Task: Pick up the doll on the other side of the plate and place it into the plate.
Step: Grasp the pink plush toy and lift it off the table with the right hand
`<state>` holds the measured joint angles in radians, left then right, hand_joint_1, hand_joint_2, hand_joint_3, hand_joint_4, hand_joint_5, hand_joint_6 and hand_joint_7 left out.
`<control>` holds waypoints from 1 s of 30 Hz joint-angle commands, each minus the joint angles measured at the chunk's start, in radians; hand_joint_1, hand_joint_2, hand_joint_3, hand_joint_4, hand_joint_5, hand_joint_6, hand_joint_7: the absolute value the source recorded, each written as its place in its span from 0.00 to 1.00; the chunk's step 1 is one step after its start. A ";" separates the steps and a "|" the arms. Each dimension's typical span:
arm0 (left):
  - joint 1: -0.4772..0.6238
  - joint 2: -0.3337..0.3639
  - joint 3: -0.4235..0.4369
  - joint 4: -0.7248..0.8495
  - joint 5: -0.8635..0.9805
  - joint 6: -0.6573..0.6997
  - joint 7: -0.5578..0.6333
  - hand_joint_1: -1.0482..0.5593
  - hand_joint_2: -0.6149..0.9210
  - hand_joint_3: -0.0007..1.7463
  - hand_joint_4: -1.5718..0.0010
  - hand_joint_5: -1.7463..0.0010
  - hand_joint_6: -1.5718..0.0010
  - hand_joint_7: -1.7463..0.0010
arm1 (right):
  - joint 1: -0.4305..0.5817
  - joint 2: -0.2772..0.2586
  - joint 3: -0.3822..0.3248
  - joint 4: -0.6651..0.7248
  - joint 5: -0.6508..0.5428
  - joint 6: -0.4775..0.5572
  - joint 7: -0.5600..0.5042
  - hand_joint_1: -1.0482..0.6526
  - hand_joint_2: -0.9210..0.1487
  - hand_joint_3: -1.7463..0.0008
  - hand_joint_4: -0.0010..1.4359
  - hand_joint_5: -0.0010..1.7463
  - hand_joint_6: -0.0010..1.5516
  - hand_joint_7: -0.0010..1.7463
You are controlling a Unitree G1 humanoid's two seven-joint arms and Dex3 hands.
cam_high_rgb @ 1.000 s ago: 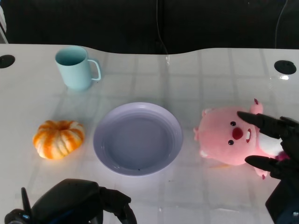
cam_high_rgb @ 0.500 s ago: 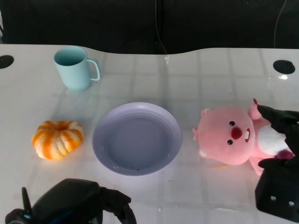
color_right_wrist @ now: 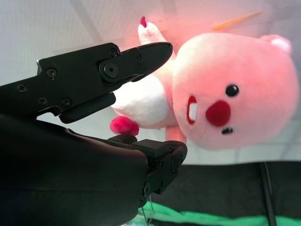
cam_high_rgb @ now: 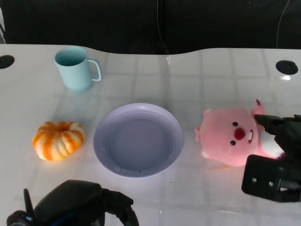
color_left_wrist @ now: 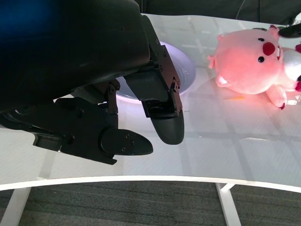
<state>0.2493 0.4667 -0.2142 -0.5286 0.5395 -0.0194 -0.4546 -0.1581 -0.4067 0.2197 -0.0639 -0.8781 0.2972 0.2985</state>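
Note:
The pink plush doll (cam_high_rgb: 230,136) lies on the table right of the lilac plate (cam_high_rgb: 97,141), face up toward me. My right hand (cam_high_rgb: 277,157) is at the doll's right end, its fingers (color_right_wrist: 117,66) spread on either side of the white belly of the doll (color_right_wrist: 235,89); a firm grip is not visible. The doll still rests on the table. My left hand (cam_high_rgb: 80,205) stays low at the near edge, holding nothing. The left wrist view shows that hand (color_left_wrist: 141,108), the plate (color_left_wrist: 188,70) behind it and the doll (color_left_wrist: 249,61) farther off.
A light blue mug (cam_high_rgb: 75,68) stands at the back left. An orange and white pumpkin (cam_high_rgb: 59,140) sits left of the plate. Round cable holes (cam_high_rgb: 287,67) lie near the table's far corners.
My right hand has drawn back from over the doll's face to its body and dropped lower. The doll has barely shifted. The left hand has not moved.

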 commanded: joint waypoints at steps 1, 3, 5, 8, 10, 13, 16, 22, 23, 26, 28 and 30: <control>0.003 0.003 -0.004 -0.021 0.011 0.020 -0.006 0.53 1.00 0.16 0.55 0.30 0.45 0.66 | -0.045 -0.020 0.010 0.092 0.021 -0.017 -0.019 0.24 0.00 1.00 0.03 0.21 0.16 0.01; 0.003 0.001 -0.008 -0.032 0.016 0.032 -0.010 0.53 1.00 0.16 0.54 0.30 0.45 0.66 | -0.073 -0.013 0.016 0.171 0.044 -0.038 -0.036 0.25 0.01 1.00 0.05 0.19 0.17 0.01; 0.002 0.002 -0.011 -0.041 0.018 0.045 -0.017 0.53 1.00 0.17 0.56 0.30 0.45 0.66 | -0.106 -0.004 0.025 0.248 0.064 -0.045 -0.044 0.25 0.00 0.99 0.06 0.18 0.17 0.01; 0.001 0.005 -0.015 -0.049 0.020 0.055 -0.020 0.53 1.00 0.17 0.56 0.30 0.46 0.66 | -0.155 0.010 0.048 0.368 0.086 -0.065 -0.084 0.25 0.00 0.99 0.09 0.15 0.19 0.01; 0.002 0.007 -0.017 -0.056 0.020 0.060 -0.023 0.53 1.00 0.17 0.56 0.31 0.46 0.66 | -0.192 0.025 0.065 0.469 0.097 -0.089 -0.127 0.25 0.00 0.98 0.14 0.12 0.23 0.01; 0.007 0.008 -0.020 -0.062 0.025 0.056 -0.019 0.52 1.00 0.17 0.56 0.32 0.45 0.66 | -0.251 0.045 0.095 0.628 0.112 -0.130 -0.184 0.26 0.00 0.96 0.19 0.10 0.27 0.02; 0.023 0.007 -0.021 -0.068 0.033 0.043 -0.006 0.52 1.00 0.16 0.53 0.33 0.45 0.65 | -0.296 0.046 0.133 0.716 0.120 -0.170 -0.187 0.28 0.00 0.93 0.28 0.07 0.35 0.03; 0.046 -0.002 -0.013 -0.089 0.026 0.046 -0.009 0.53 1.00 0.16 0.55 0.30 0.45 0.65 | -0.333 0.057 0.125 0.838 0.182 -0.333 -0.323 0.41 0.00 0.96 0.53 0.05 0.55 0.03; 0.046 -0.003 -0.014 -0.090 0.027 0.050 -0.012 0.53 1.00 0.16 0.55 0.33 0.45 0.65 | -0.334 0.065 0.114 0.855 0.199 -0.350 -0.352 0.48 0.00 0.94 0.61 0.06 0.62 0.04; 0.040 -0.006 -0.019 -0.089 0.034 0.057 -0.016 0.53 1.00 0.16 0.53 0.34 0.45 0.65 | -0.335 0.075 0.101 0.897 0.210 -0.409 -0.520 0.55 0.02 0.91 0.68 0.51 0.82 0.06; 0.034 -0.008 -0.022 -0.076 0.035 0.050 -0.009 0.53 1.00 0.16 0.53 0.34 0.45 0.65 | -0.348 0.080 0.102 0.924 0.209 -0.405 -0.581 0.54 0.06 0.85 0.62 0.86 0.76 0.32; 0.030 -0.009 -0.023 -0.066 0.036 0.045 -0.004 0.53 1.00 0.15 0.53 0.33 0.45 0.65 | -0.363 0.076 0.109 0.942 0.212 -0.405 -0.590 0.51 0.05 0.81 0.59 0.97 0.52 0.79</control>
<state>0.2867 0.4521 -0.2391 -0.6022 0.5744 0.0289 -0.4672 -0.5312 -0.3351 0.3210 0.8469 -0.6752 -0.1127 -0.3044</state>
